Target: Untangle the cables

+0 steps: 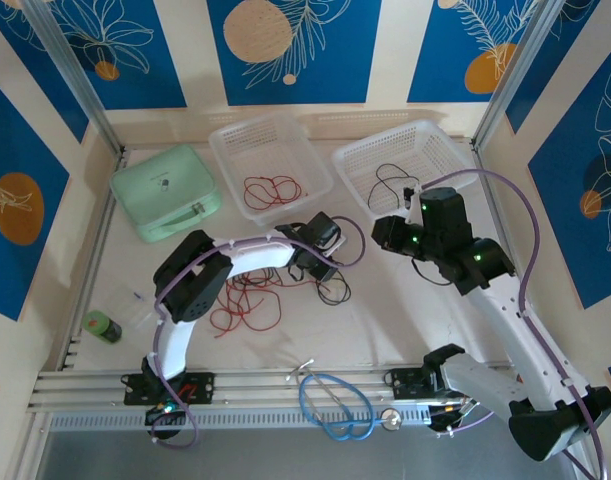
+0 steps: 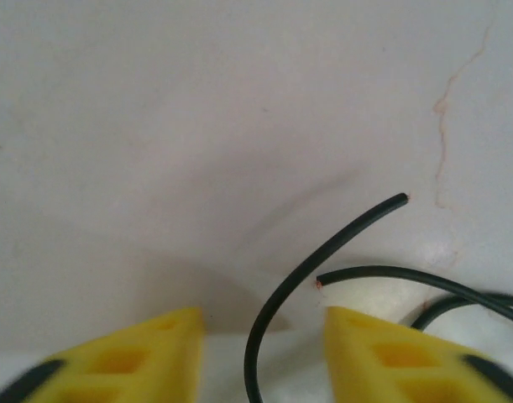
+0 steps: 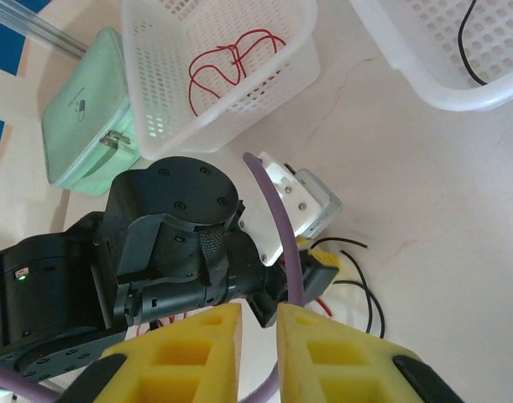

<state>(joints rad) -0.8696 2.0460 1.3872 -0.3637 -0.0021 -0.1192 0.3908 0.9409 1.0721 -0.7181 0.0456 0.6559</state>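
My left hand (image 2: 264,357) sits low on the white tabletop (image 2: 197,126), part-open astride a thin black cable (image 2: 323,252), ready to pinch. My right hand (image 3: 258,353) looks nearly shut, seemingly empty.

Cables (image 1: 247,300), baskets (image 1: 270,160) on table (image 1: 385,310)

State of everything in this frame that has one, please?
left gripper: open, black wire between its jaws.
right gripper: jaws nearly together; grip unclear.
green case: closed.
left basket: holds a red cable.
right basket: holds a black cable.
tangle: red and black, not separated.
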